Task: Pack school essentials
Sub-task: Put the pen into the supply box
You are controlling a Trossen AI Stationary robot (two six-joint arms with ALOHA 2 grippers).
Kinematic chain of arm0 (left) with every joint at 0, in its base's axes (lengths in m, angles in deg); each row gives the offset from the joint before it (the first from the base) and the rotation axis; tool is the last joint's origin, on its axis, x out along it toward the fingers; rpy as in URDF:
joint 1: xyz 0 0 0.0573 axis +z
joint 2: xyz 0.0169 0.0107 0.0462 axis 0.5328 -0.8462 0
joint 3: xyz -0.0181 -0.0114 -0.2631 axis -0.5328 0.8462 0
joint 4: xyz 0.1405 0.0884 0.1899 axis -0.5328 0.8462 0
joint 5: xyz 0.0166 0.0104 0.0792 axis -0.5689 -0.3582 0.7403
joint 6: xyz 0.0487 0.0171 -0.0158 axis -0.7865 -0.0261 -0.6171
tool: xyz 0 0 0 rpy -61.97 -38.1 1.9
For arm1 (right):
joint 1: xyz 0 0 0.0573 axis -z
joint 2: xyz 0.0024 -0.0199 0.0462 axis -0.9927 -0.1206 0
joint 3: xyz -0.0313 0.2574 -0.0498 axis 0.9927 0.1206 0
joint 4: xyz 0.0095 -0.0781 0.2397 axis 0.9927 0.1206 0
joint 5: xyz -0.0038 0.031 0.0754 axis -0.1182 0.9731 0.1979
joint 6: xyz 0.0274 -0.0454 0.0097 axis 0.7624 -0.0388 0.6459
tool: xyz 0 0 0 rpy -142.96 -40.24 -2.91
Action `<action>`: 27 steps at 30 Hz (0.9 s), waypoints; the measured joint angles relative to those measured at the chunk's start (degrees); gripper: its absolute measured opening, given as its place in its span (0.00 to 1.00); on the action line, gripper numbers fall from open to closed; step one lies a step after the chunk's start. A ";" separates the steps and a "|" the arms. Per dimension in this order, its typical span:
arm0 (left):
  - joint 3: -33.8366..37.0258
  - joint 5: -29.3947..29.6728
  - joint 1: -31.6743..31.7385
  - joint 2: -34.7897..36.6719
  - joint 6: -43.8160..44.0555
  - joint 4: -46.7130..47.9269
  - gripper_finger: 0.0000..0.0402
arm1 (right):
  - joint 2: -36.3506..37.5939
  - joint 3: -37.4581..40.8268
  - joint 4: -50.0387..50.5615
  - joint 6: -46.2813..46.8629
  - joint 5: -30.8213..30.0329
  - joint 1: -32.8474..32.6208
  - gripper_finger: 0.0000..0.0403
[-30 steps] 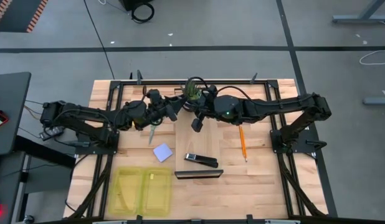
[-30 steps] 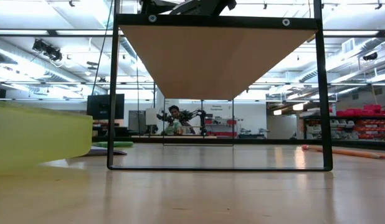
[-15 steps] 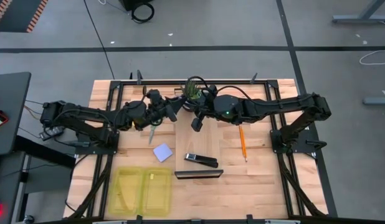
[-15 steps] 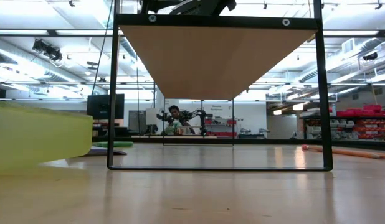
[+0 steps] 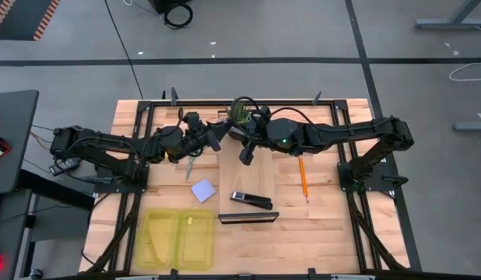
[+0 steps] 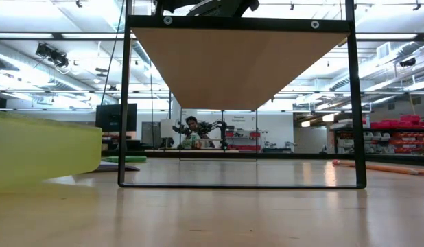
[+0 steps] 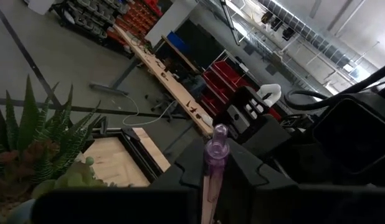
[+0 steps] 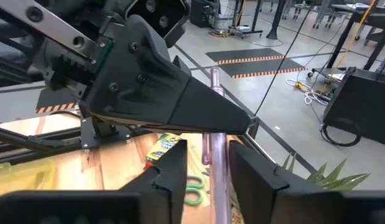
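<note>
Both grippers meeting tip to tip, left gripper (image 5: 217,137) pinched narrowly on one thin purple pen (image 7: 215,163), right gripper opening around it. Below them: one note pad (image 5: 202,190), one orange pencil (image 5: 303,177).

The plant (image 5: 240,113) stands at the table's (image 5: 326,225) far edge, midway; scissors (image 5: 191,166) lie left of it, the pad (image 5: 202,190) nearer; the stapler (image 5: 251,201) sits right of the pad; a pencil (image 5: 303,178) lies farther right; the bin (image 5: 177,238) sits front left.
</note>
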State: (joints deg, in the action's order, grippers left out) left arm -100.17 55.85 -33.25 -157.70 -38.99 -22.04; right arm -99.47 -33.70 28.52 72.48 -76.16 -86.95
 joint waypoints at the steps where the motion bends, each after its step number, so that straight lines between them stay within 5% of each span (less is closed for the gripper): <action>1: 0.00 0.02 0.00 -0.02 0.00 0.24 0.10 | 0.00 0.00 0.05 0.02 0.07 -0.02 0.34; 13: 0.07 -0.86 1.37 4.59 -0.98 9.52 0.10 | 7.32 -0.02 12.05 2.56 0.46 0.83 0.52; 27: 0.09 -5.73 -0.38 10.81 9.25 27.22 0.10 | 18.59 -0.02 30.52 8.58 1.73 5.77 0.55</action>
State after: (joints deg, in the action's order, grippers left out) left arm -100.08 50.13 -33.64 -146.90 -29.73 5.18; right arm -80.88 -33.72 59.04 81.07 -74.43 -81.18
